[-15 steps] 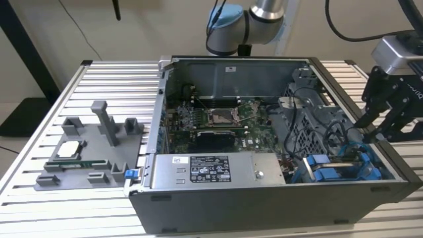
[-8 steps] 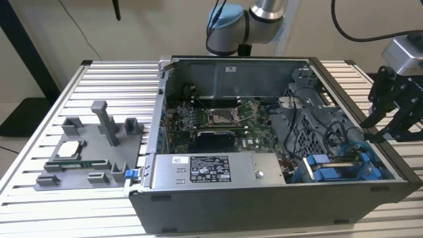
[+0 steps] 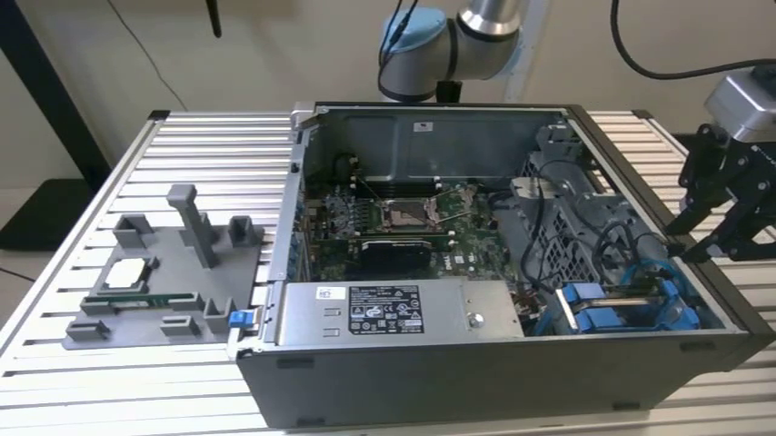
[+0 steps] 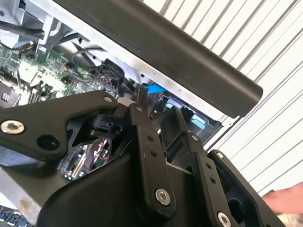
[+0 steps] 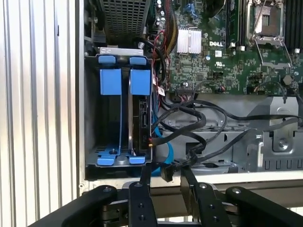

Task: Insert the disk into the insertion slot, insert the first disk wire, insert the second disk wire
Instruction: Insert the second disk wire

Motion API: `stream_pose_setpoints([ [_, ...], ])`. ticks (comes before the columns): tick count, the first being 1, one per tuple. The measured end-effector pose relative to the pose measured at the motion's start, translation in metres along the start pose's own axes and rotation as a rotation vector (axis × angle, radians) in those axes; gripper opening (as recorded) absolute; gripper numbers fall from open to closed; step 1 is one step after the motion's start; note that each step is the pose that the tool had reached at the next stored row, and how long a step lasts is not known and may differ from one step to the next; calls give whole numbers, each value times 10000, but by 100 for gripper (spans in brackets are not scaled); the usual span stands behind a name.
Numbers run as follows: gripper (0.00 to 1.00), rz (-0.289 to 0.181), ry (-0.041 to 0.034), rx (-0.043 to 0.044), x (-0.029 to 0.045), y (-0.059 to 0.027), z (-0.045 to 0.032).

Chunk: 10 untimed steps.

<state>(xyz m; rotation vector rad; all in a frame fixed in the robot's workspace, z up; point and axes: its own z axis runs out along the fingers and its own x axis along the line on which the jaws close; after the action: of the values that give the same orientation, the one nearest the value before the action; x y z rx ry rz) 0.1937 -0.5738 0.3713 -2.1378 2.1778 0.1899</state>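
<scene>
The disk (image 5: 142,118) stands on edge in the insertion slot (image 5: 91,142) of the grey drive cage, with blue carrier tabs (image 5: 140,81) at its mouth. A black wire (image 5: 189,118) loops from the board toward the cage and ends in a loose black connector (image 5: 165,173). A blue flat wire (image 5: 169,152) runs beside the disk's end. My gripper (image 5: 165,177) is open, just outside the case wall, its two fingertips on either side of that connector without touching it. In the exterior view the gripper (image 3: 693,247) hangs at the case's right side, up and to the right of the blue carriers (image 3: 612,313).
The open computer case (image 3: 485,381) lies on a slatted metal table (image 3: 73,400). A grey labelled power-supply box (image 3: 388,311) and the motherboard (image 3: 406,222) fill its middle. A grey fixture with parts (image 3: 158,282) sits at the exterior view's left. The case's dark rim (image 4: 189,61) runs close to my fingers.
</scene>
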Motion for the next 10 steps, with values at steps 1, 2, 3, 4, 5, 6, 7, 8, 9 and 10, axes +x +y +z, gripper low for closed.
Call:
stream_pose_setpoints([
  [1, 100, -3, 1, 18, 1, 1, 9],
  [2, 100, -8, 5, 38, 2, 0, 19],
  [3, 100, -10, 13, 53, 3, -1, 25],
  [4, 100, -12, 18, 67, 4, 0, 30],
  [5, 100, -12, 20, 76, 3, 0, 34],
  [6, 100, -12, 19, 78, 3, 1, 34],
  [7, 100, -13, 21, 79, 3, 1, 34],
  [8, 100, -13, 22, 79, 3, 1, 33],
  [9, 100, -17, 21, 79, 6, 3, 32],
  [10, 100, -24, 20, 78, 9, 4, 30],
])
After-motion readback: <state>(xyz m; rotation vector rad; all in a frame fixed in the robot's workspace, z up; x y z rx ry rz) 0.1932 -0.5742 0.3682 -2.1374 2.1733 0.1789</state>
